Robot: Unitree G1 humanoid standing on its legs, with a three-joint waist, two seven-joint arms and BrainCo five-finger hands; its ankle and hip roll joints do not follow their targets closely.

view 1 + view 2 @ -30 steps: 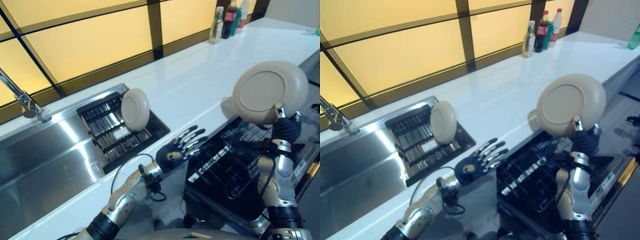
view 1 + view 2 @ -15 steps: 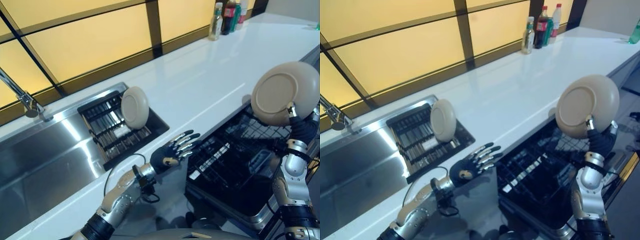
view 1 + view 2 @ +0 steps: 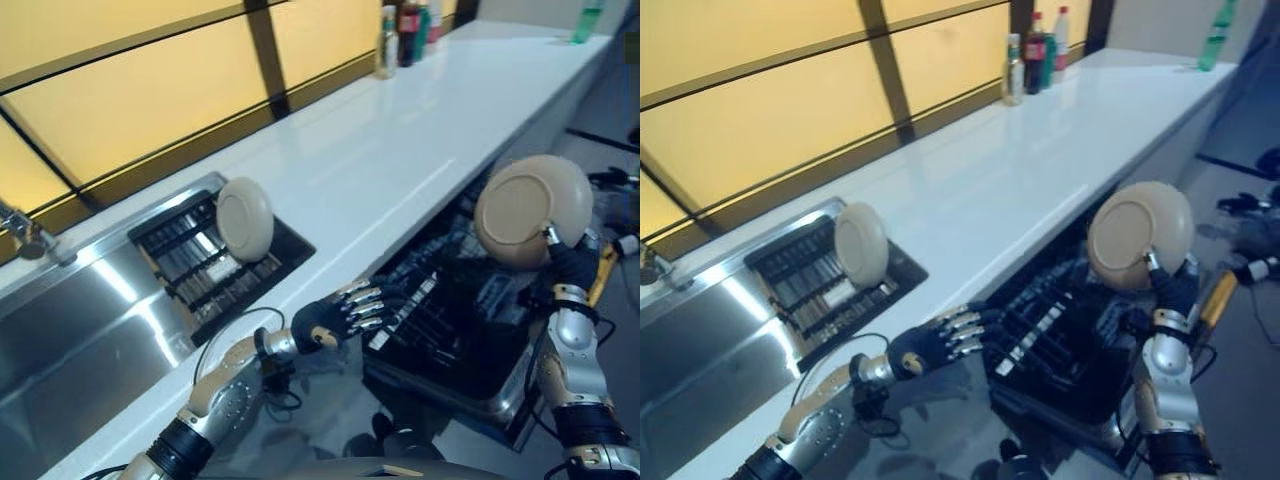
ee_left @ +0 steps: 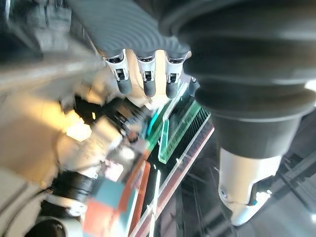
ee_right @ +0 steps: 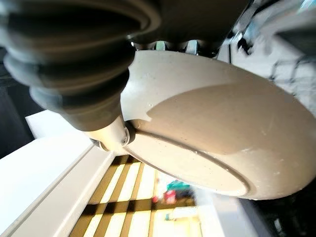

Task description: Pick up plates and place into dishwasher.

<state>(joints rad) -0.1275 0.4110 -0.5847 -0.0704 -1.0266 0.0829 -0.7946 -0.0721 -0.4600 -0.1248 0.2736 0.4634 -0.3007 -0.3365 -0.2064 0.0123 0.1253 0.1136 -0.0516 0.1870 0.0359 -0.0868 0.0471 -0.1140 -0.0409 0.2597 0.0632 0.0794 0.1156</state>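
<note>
My right hand (image 3: 572, 264) is shut on a beige plate (image 3: 530, 211), held upright above the right side of the black dishwasher rack (image 3: 455, 335); the thumb presses on the plate's underside (image 5: 217, 143). A second beige plate (image 3: 245, 219) stands on edge in the dark drying rack (image 3: 215, 265) beside the sink. My left hand (image 3: 335, 315) hangs open with relaxed fingers (image 4: 145, 81) just left of the dishwasher rack, below the counter's front edge, holding nothing.
A long white counter (image 3: 400, 150) runs to the back right, with several bottles (image 3: 405, 25) by the window. A steel sink (image 3: 80, 330) and tap (image 3: 25, 240) lie at the left. The pulled-out dishwasher rack stands below the counter edge.
The camera has shifted. My right hand has brought the plate lower, closer over the dishwasher rack. My left hand has dropped a little and its fingers have stayed open.
</note>
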